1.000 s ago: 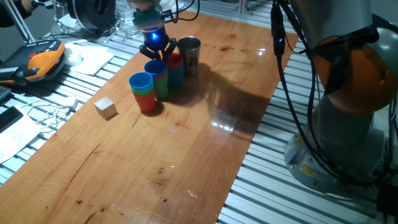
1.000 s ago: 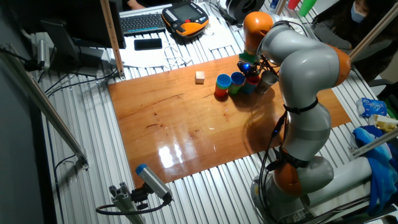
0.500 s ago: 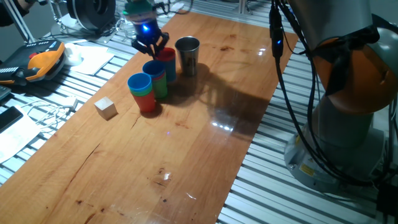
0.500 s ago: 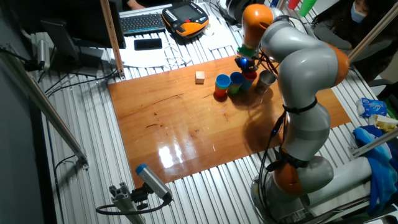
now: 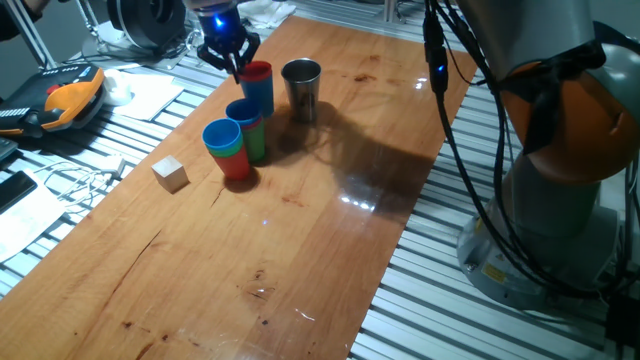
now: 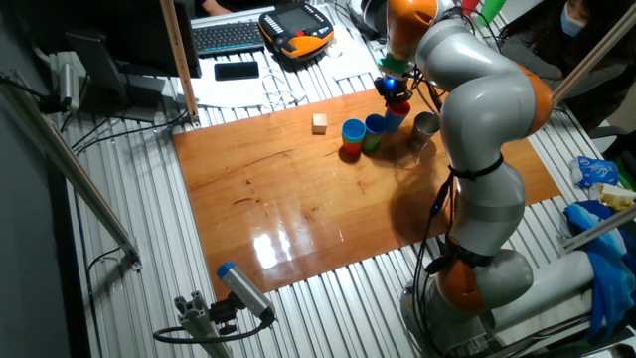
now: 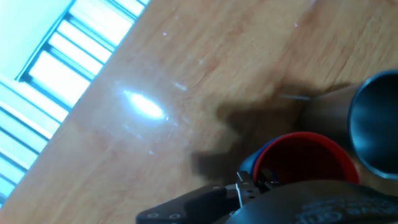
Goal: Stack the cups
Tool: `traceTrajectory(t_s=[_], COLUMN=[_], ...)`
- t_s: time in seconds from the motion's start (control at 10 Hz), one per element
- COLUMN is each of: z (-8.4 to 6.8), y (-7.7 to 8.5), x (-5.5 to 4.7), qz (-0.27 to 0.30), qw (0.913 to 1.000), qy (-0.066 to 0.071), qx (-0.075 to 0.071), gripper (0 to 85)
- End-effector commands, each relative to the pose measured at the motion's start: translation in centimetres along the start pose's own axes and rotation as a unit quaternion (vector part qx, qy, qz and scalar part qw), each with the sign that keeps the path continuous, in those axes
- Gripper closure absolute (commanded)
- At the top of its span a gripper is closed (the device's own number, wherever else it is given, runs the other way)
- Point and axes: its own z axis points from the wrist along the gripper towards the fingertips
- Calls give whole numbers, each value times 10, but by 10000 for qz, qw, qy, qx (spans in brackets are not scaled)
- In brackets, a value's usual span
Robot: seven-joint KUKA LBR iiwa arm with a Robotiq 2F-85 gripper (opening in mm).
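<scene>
1. The cups stand clustered on the wooden table (image 5: 330, 230), all but the lifted red-topped stack, toward 11 o'clock in one fixed view; a red-topped stack (image 5: 258, 88) with blue beneath it, a blue-topped stack (image 5: 246, 128) over green, another blue-topped stack (image 5: 226, 148) over green and red, and a lone steel cup (image 5: 302, 88) at 3 o'clock of the red one, near but apart

2. The gripper (image 5: 228, 57) sits at the red cup's rim on its 10 o'clock side; in the hand view the red rim (image 7: 305, 158) lies just ahead of the fingers, with the steel cup (image 7: 376, 124) at 2 o'clock of it

3. The claw is pinched on the red rim, not merely beside it; the red-topped stack has risen with the fingers

4. Handling, by judgement: the plastic cups look light, thin-walled and slick; they would flex under a hard squeeze and tip easily; a nested one may drag its neighbour up with it

5. Best hold is likely one finger inside and one outside the rim wall; the steel cup looks stiffer, heavier and more slippery

6. A wooden cube (image 5: 170, 173) rests apart at 8 o'clock of the cluster; it is no part of the job
</scene>
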Motion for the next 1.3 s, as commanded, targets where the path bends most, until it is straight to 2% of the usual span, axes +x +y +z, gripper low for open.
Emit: traceTrajectory(t_s=[0.0,0.3,0.5,0.7,0.9,1.0,1.1,1.2], z=[-7,-44,-57,-67,-70,-70,-70,-71], y=[1,1,0,-4,-5,-6,-7,-6], x=[0,1,6,12,15,15,15,17], qz=[-3,-238,-329,-358,-390,-464,-634,-641], qw=[10000,9993,9989,9985,9982,9979,9970,9970], qy=[10,274,303,379,416,410,317,363], qx=[7,95,149,154,172,206,308,245], gripper=[850,850,850,850,850,850,850,850])
